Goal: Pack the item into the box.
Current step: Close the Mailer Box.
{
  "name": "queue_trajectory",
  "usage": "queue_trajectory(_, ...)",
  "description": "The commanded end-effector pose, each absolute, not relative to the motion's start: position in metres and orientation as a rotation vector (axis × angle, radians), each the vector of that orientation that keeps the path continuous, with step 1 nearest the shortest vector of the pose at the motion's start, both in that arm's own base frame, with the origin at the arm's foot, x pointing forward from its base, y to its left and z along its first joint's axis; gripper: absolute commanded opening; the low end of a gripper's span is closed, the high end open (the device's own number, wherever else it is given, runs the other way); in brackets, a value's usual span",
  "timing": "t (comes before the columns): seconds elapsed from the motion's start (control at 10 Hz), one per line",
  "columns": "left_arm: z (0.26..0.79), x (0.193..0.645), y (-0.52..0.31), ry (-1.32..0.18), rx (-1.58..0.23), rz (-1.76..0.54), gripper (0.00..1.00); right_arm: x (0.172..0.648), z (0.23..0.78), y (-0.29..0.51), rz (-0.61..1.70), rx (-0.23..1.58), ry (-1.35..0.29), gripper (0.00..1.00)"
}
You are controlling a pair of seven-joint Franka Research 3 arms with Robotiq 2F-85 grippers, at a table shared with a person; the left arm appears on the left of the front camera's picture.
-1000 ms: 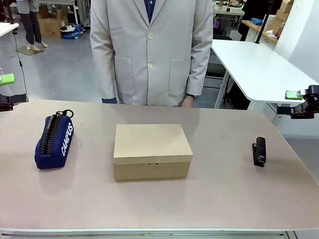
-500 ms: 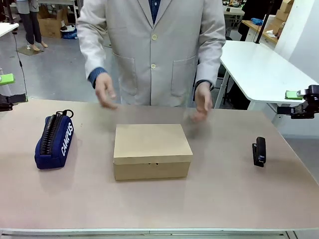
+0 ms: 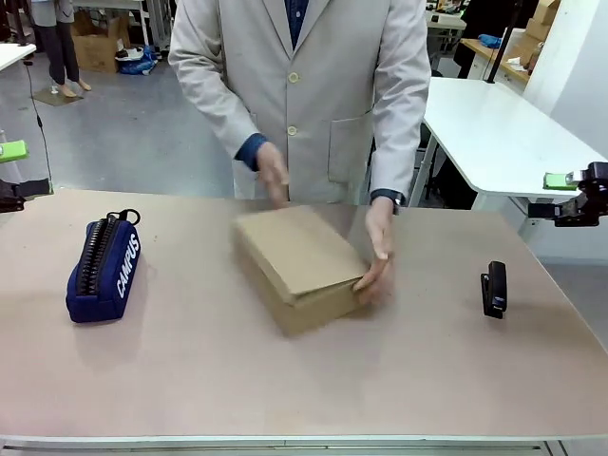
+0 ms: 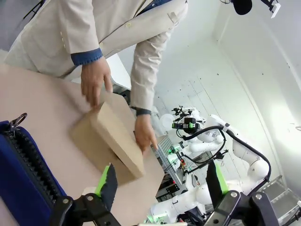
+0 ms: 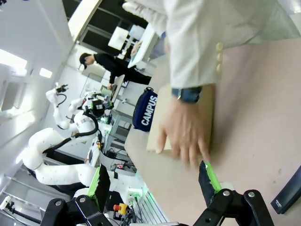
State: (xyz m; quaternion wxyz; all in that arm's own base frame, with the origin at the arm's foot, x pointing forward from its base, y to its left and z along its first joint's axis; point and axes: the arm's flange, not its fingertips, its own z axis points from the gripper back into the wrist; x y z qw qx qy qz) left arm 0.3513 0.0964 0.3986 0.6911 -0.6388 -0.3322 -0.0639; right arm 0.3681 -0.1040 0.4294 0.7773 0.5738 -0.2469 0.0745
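The closed brown cardboard box [image 3: 299,258] lies turned at an angle in the middle of the table. A person's two hands [image 3: 378,255] grip its far and right sides. The yellow utility knife is out of view. My left gripper [image 3: 11,171] hangs at the table's far left edge, and in its wrist view it [image 4: 161,181] stands open and empty, facing the box [image 4: 113,141]. My right gripper [image 3: 566,198] hovers off the right edge. It [image 5: 154,181] is open too, with the person's hand [image 5: 184,129] on the box [image 5: 154,140] ahead of it.
A navy zippered pencil case [image 3: 103,269] lies on the left of the table, close under my left gripper in the wrist view [image 4: 23,174]. A small black stapler [image 3: 494,288] lies on the right. The person stands at the far edge.
The person's hands came down onto the box and turned it, its left end swinging towards the person. Neither arm has moved.
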Motion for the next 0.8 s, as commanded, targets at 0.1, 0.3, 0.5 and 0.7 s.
queue_trajectory(0.1, 0.402, 0.351, 0.0977, -0.75, -1.432, -0.133, 1.0, 0.3681, 0.4327, -0.1043, 0.159, 1.257, -0.549, 1.0)
queue_trajectory(0.3, 0.402, 0.351, 0.0977, -0.75, -1.432, -0.133, 1.0, 0.3681, 0.4327, -0.1043, 0.159, 1.257, -0.549, 1.0)
queue_trajectory(0.5, 0.402, 0.351, 0.0977, -0.75, -1.432, -0.133, 1.0, 0.3681, 0.4327, -0.1043, 0.159, 1.257, -0.549, 1.0)
queue_trajectory(0.7, 0.402, 0.351, 0.0977, -0.75, -1.432, -0.133, 1.0, 0.3681, 0.4327, -0.1043, 0.159, 1.257, -0.549, 1.0)
